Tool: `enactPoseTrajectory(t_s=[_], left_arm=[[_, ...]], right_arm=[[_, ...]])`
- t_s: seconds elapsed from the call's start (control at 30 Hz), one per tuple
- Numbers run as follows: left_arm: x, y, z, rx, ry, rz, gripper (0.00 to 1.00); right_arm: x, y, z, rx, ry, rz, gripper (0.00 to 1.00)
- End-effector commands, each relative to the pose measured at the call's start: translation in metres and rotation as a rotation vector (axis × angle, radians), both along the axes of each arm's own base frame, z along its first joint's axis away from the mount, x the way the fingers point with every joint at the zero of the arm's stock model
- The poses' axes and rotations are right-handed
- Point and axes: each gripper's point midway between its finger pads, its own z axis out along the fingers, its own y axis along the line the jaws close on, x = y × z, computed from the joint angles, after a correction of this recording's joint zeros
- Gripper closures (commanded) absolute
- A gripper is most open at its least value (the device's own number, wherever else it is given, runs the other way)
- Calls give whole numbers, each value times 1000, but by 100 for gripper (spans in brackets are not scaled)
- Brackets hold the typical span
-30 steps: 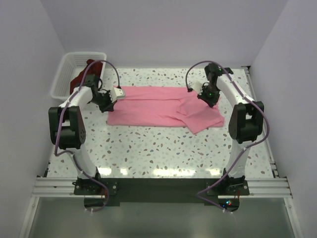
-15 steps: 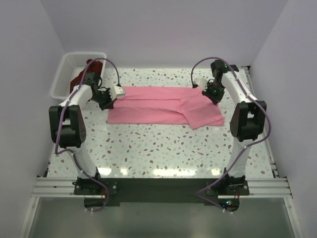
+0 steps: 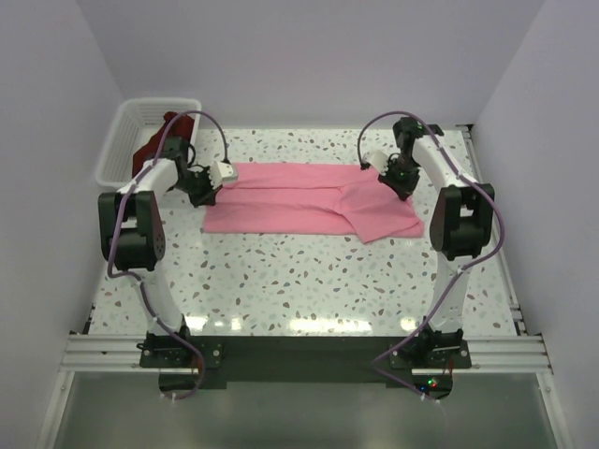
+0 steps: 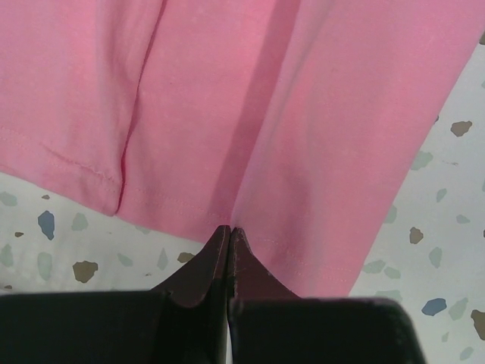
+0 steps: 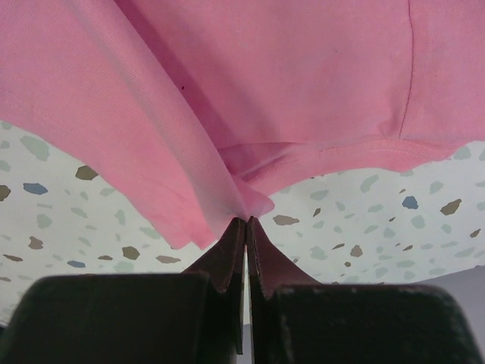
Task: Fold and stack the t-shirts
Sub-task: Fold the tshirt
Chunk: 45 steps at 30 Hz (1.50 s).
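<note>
The light pink t-shirt (image 3: 299, 198) lies spread across the far half of the table as a wide folded strip. My left gripper (image 3: 208, 184) is shut on its left edge; in the left wrist view the jaws (image 4: 229, 230) pinch the hem of the pink cloth (image 4: 303, 114). My right gripper (image 3: 401, 178) is shut on its right end; in the right wrist view the jaws (image 5: 245, 221) pinch a bunched corner of the pink cloth (image 5: 265, 76), lifted off the table. The dark maroon t-shirt (image 3: 157, 145) hangs bunched in and over the basket at the far left.
A white plastic lattice basket (image 3: 131, 131) stands at the far left corner. The speckled table (image 3: 299, 281) is walled by pale sides left, right and behind. Both arm bases sit on the black rail (image 3: 299, 355) at the near edge.
My right gripper moved only a little and stayed over the shirt's right part, the cloth looking much the same. My left gripper shifted only slightly.
</note>
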Motion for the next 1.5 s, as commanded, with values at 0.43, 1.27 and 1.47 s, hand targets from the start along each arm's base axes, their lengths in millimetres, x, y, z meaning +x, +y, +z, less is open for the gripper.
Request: enactPoseTrajectory(t_s=[0.43,1.27,1.47], left_arm=[[34,12,-4,8,-53,115,88],[-18,-7,-3,-118,140,424,62],[-29,-4,-32,-75,200,455,62]], right_arm=[[21,-4,-11,-28,-37,-67,100],[-80,-47,-34,198,288,-649,65],[-84,-44,-47,204,291,-664,65]])
